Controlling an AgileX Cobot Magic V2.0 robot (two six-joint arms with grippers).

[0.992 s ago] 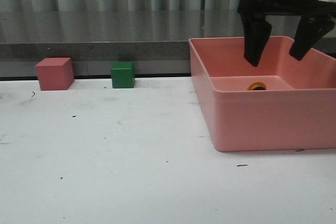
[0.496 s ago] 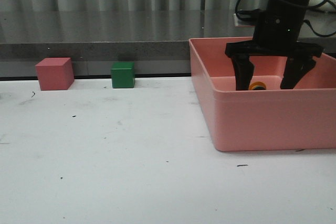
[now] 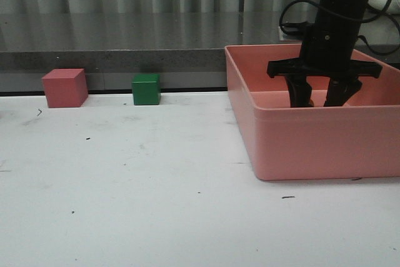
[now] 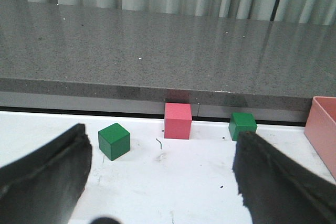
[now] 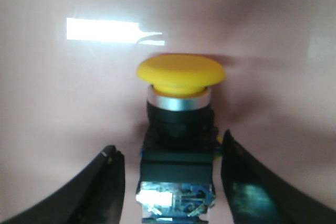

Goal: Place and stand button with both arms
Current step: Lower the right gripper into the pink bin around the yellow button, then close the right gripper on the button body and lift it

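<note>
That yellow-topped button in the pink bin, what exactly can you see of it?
The button has a round yellow mushroom cap, glossy like plastic, over a silvery ring and a black body, ending in a blocky black base with blue parts and bright metal bits. It lies on its side on the floor of the pink bin, not standing. The right gripper has its black jaws open on either side of the base, with a gap showing on each side. In the front view the arm and the bin wall hide it.

White scuffed table (image 3: 156,204) with pink bin (image 3: 312,142), pink cube (image 3: 64,87), green cube (image 3: 146,89).
</note>
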